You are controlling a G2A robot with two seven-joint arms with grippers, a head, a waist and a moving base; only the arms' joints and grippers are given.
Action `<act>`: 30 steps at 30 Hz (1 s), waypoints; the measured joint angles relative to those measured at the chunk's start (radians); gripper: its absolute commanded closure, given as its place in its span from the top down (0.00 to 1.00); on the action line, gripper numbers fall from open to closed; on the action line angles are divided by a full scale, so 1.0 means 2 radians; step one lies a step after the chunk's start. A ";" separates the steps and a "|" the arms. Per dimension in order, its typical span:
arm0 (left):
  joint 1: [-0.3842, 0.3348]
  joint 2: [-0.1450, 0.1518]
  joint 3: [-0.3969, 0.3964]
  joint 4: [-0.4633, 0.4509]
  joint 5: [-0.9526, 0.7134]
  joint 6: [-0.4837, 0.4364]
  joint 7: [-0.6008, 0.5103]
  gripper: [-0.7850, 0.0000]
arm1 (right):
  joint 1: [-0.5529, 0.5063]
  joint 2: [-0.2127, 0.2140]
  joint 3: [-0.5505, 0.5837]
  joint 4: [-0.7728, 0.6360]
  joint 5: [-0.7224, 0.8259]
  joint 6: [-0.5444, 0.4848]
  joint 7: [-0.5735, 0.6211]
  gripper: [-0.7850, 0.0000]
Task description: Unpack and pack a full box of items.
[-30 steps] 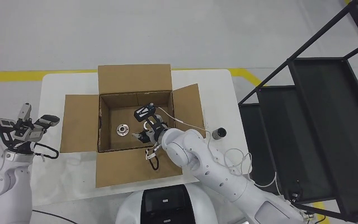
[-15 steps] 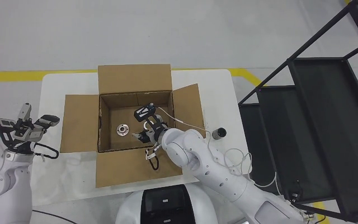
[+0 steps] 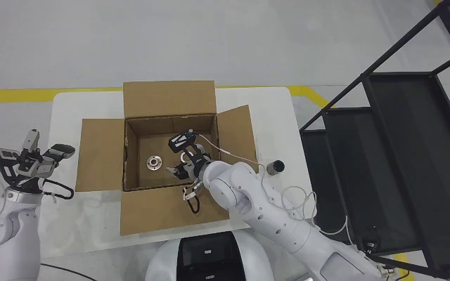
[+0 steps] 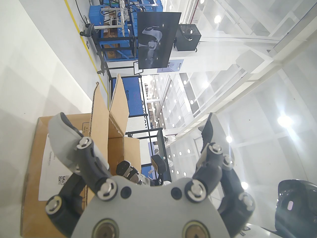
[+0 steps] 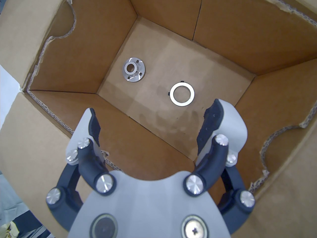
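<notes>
Right gripper (image 5: 154,111) above the open box (image 5: 223,38).
Released and empty, it faces the ring (image 5: 182,94), seemingly lined up for unpacking.

The box (image 5: 223,25) is matt brown corrugated cardboard, torn rough at its edges. The flange (image 5: 133,69) is glossy machined metal; the ring (image 5: 182,94) is smooth bright metal. The right gripper's (image 5: 153,107) pads (image 5: 209,120) look like ribbed black rubber on smooth grey shells. The table (image 3: 264,102) is smooth white.
</notes>
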 measured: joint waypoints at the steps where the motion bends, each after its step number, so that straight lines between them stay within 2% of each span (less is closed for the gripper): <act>1: 0.000 0.000 0.000 0.000 0.000 0.000 0.000 1.00 | 0.000 -0.001 0.000 0.005 0.005 0.001 -0.004 1.00; 3: 0.000 0.000 0.000 0.000 0.000 0.000 0.000 1.00 | 0.005 -0.005 0.000 0.019 0.023 0.007 -0.011 1.00; 5: 0.000 0.000 0.000 0.000 0.000 0.000 0.000 1.00 | 0.014 -0.009 -0.003 0.036 0.032 0.010 -0.012 0.64; 6: 0.000 0.000 0.000 0.000 0.000 0.000 0.000 1.00 | 0.020 -0.011 -0.006 0.047 0.035 0.011 -0.011 0.57; 7: 0.000 0.000 0.000 0.000 0.000 0.000 0.000 1.00 | 0.025 -0.013 -0.008 0.056 0.038 0.013 -0.011 0.42; 8: 0.000 0.000 0.000 0.000 0.000 0.000 0.000 1.00 | 0.030 -0.015 -0.010 0.064 0.040 0.014 -0.010 0.36; 10: 0.000 0.000 0.000 0.000 0.000 0.000 0.000 1.00 | 0.043 -0.020 -0.014 0.083 0.046 0.017 -0.009 0.33; 21: 0.000 0.000 0.000 0.000 0.000 0.000 0.000 1.00 | 0.113 -0.047 -0.036 0.182 0.073 0.051 0.014 0.36; 30: 0.000 0.000 0.000 0.000 0.000 0.000 0.000 1.00 | 0.147 -0.065 -0.052 0.255 0.072 0.073 0.032 0.37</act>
